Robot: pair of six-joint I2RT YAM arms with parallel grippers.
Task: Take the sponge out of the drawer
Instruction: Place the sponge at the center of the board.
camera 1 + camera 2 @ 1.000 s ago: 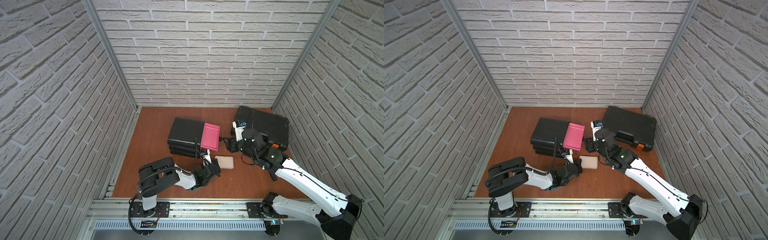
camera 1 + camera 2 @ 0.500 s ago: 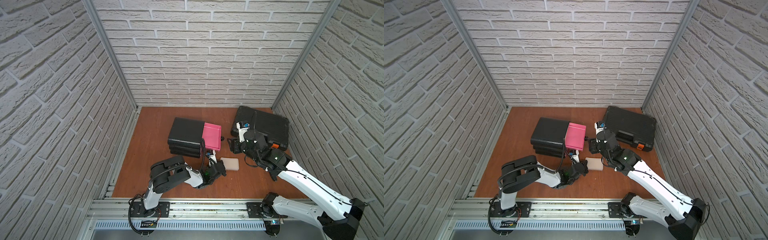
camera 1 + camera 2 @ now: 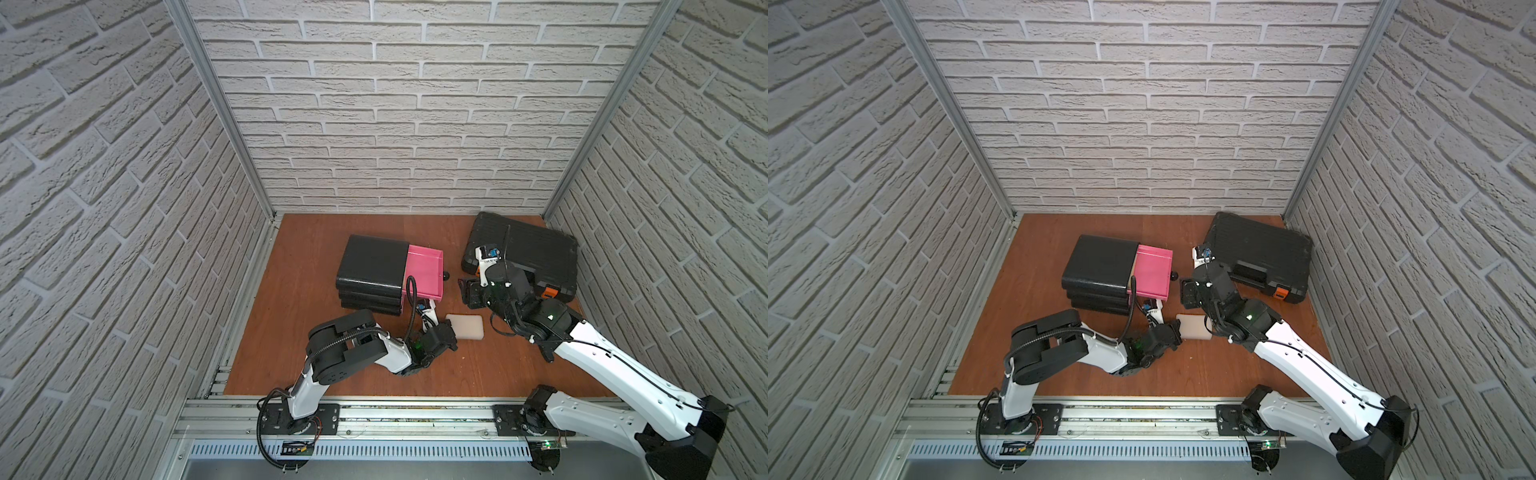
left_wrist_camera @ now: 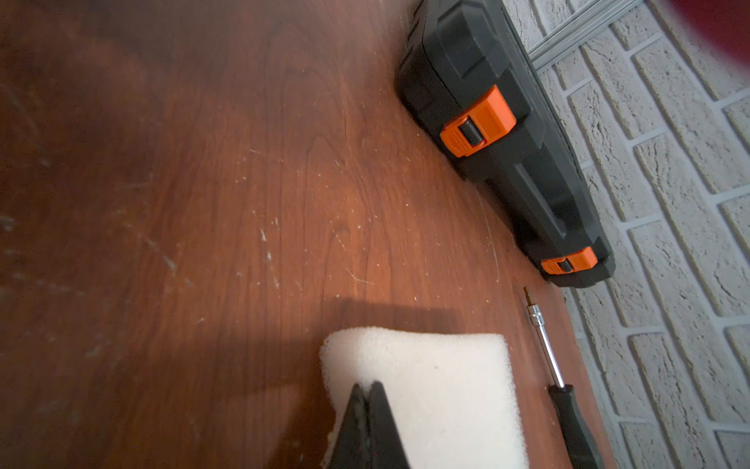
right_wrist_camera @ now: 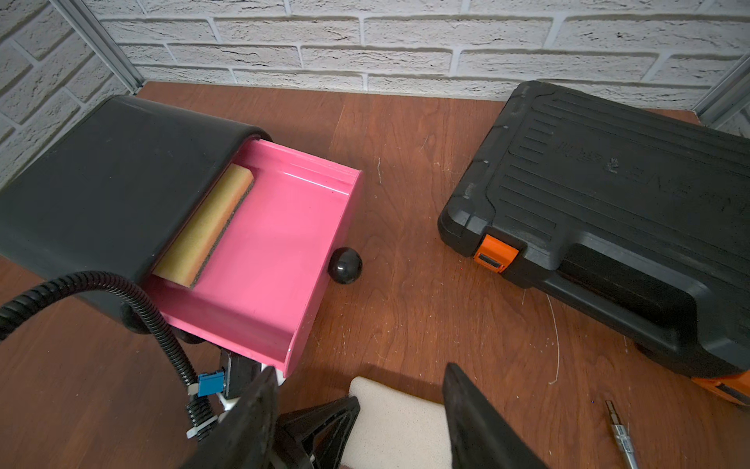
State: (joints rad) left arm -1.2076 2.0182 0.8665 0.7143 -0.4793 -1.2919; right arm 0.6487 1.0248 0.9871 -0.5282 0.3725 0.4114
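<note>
Work cell seen from above. A reddish-brown wood-grain tabletop [image 3: 299, 266], marked with pale scratches, is enclosed on three sides by white brick-pattern walls [image 3: 395, 104] joined at aluminium corner posts [image 3: 224, 116]. Both arm bases are bolted to an aluminium rail [image 3: 395, 415] along the front edge.

At centre stands a black plastic drawer cabinet [image 3: 372, 259]. Its top pink drawer [image 5: 276, 251], fitted with a round black knob [image 5: 345, 264], stands open. A tan sponge with a dark underside [image 5: 203, 227] lies at the back of this drawer, half under the cabinet top. A cream foam sponge [image 3: 466, 327] lies flat on the tabletop, outside the drawer and just in front of its open end.

The left gripper [image 4: 367, 390] is clenched on the near edge of the cream foam sponge. The right gripper [image 5: 359, 369] hangs above that sponge's far side with its jaws spread wide, grasping nothing.

A closed black plastic tool case with orange latches [image 3: 536, 253] sits toward the right rear corner. A black-handled screwdriver with a steel shaft [image 4: 546, 345] lies near the cream sponge.
</note>
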